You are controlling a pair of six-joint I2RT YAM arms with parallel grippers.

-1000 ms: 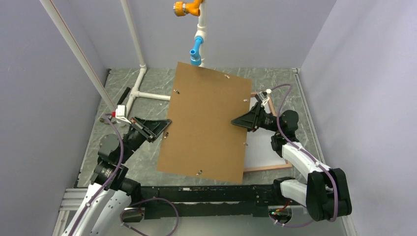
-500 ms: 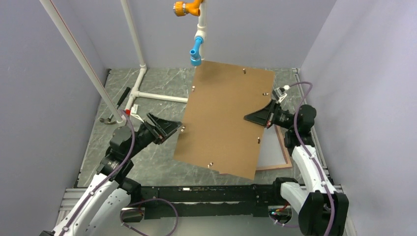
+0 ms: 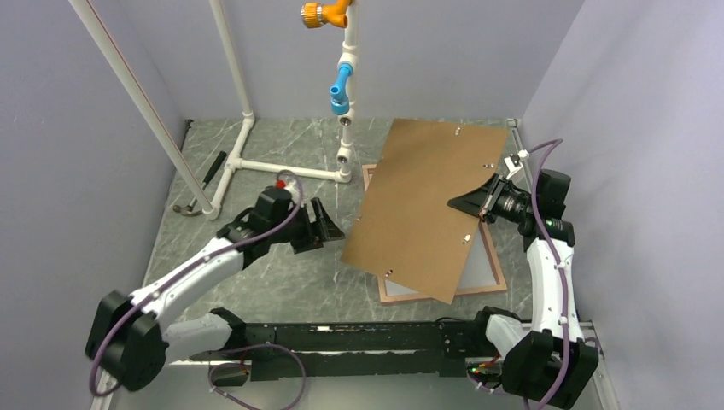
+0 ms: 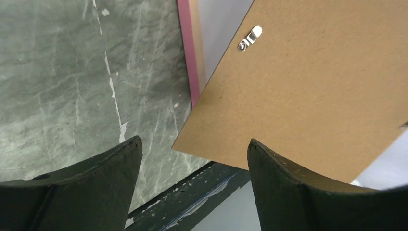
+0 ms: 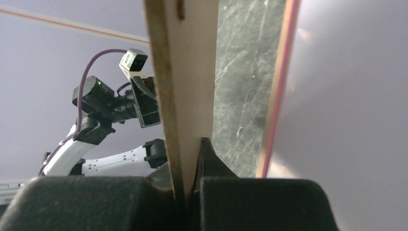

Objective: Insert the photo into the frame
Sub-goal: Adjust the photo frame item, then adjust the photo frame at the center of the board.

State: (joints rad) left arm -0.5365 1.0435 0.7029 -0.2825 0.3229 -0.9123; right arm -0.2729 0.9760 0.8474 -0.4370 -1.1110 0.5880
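Observation:
The frame (image 3: 427,295) lies flat on the table at centre right, its pink outer edge (image 4: 185,57) facing my left wrist camera. A pale surface (image 3: 482,269) shows inside it; I cannot tell whether that is the photo. The brown backing board (image 3: 427,205) hangs tilted above the frame. My right gripper (image 3: 474,203) is shut on the board's right edge, and the thin board edge (image 5: 185,72) runs between its jaws (image 5: 187,159). My left gripper (image 3: 329,226) stands open left of the board. The board's lower corner (image 4: 312,86) lies beyond its fingertips (image 4: 192,142), apart from them.
A white pipe stand (image 3: 282,166) with blue and orange fittings (image 3: 340,90) rises at the back centre. A small hammer (image 3: 189,207) with a black handle lies at the left. A black rail (image 3: 341,337) runs along the near edge. Walls close in on three sides.
My left gripper let go of the board's left edge and opened. My right gripper shut on the board and carried it right, uncovering the frame's left side.

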